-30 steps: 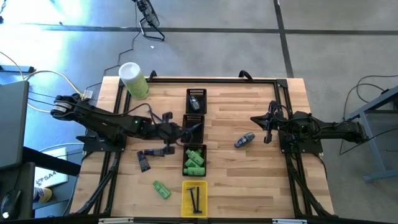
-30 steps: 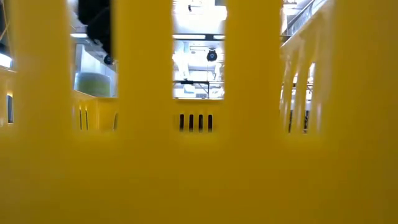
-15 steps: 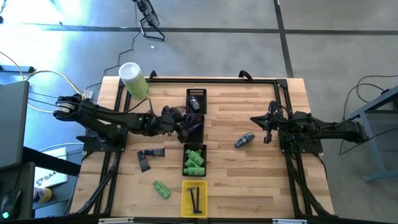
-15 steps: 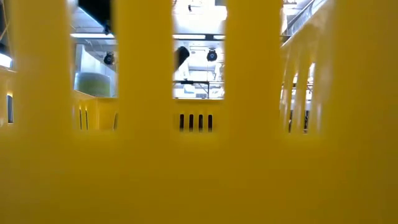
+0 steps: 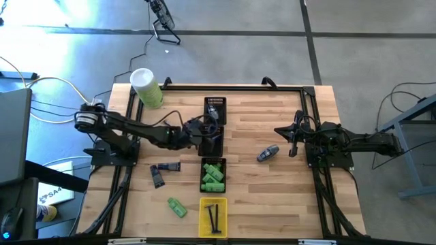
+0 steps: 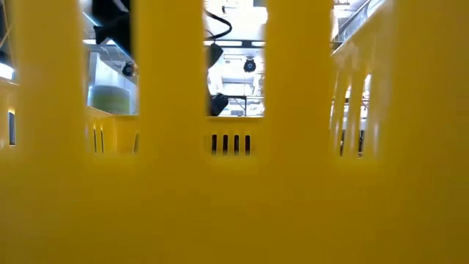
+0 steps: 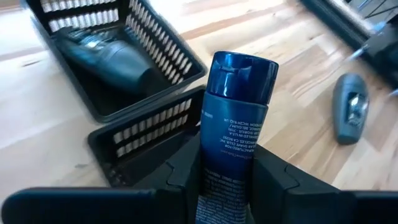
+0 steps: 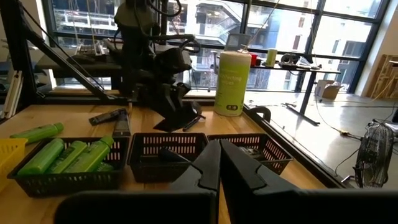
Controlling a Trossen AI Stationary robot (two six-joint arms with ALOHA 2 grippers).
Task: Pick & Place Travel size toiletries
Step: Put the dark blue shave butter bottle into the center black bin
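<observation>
My left gripper (image 5: 206, 133) hangs over the middle black tray (image 5: 212, 143) and is shut on a dark blue tube (image 7: 233, 112) with a blue cap. The far black tray (image 5: 214, 109) holds a grey-blue oval piece (image 7: 112, 56). Green bottles (image 5: 213, 175) lie in the near black tray. Thin dark sticks (image 5: 214, 218) lie in the yellow tray. Two tubes (image 5: 163, 170), a green bottle (image 5: 177, 207) and an oval piece (image 5: 268, 153) lie loose on the table. My right gripper (image 5: 294, 141) waits shut at the table's right side. My left gripper pinches the tube's body (image 7: 225, 158) between its two fingers (image 7: 186, 171), which lie across it. The cap end (image 7: 241, 67) points ahead, away from the wrist. The arm reaches in from the table's left. The tube is lifted clear, above the middle black tray's edge (image 7: 146, 134).
A big pale-green cylinder with a white top (image 5: 146, 88) stands at the far left corner. The four trays form a row down the table's middle. The yellow tray's wall (image 6: 234, 205) fills the low view. Bare wood lies between the trays and the right arm.
My left gripper has sunk a little, still holding its tube, and has moved right and toward the far edge until it hangs over the middle black tray. The two other tubes have stayed where they lay.
</observation>
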